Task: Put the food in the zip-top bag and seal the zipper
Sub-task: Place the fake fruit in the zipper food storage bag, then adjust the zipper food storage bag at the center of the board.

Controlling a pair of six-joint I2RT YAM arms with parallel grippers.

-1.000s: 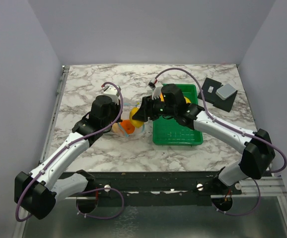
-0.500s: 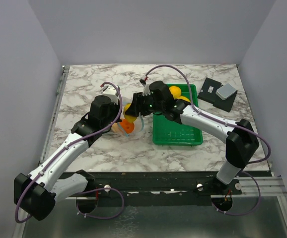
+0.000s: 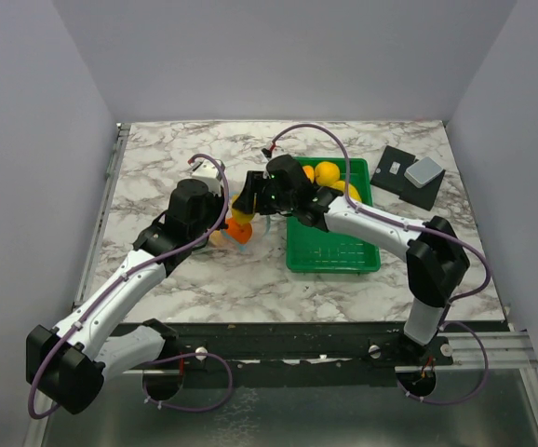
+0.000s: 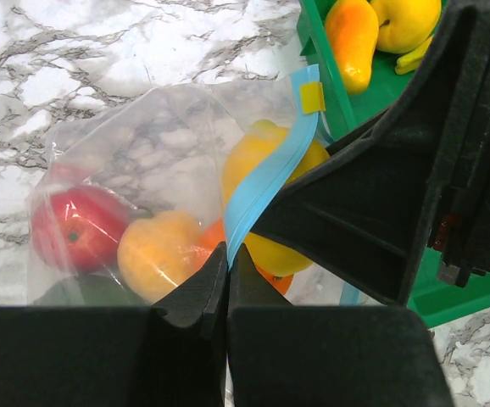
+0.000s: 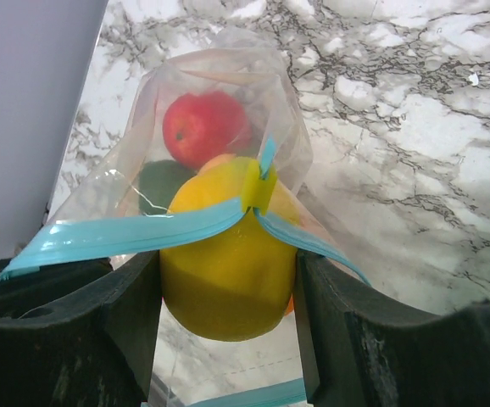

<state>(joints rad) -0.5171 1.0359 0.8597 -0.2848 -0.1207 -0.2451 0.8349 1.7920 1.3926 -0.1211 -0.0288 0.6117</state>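
Note:
The clear zip-top bag lies on the marble table left of the green tray. Its light blue zipper runs along the mouth. My left gripper is shut on the zipper strip and holds the mouth up. My right gripper is shut on a yellow fruit at the bag's mouth, partly inside. Inside the bag sit a red fruit, a dark green one and orange ones. More yellow fruits lie in the tray.
A black square pad with a grey block lies at the back right. The tray's rim is close to the right of the bag. Pale grey walls close the table on three sides.
My right gripper has carried the yellow fruit leftward and down, further into the bag's mouth. The left gripper has kept its hold on the zipper strip.

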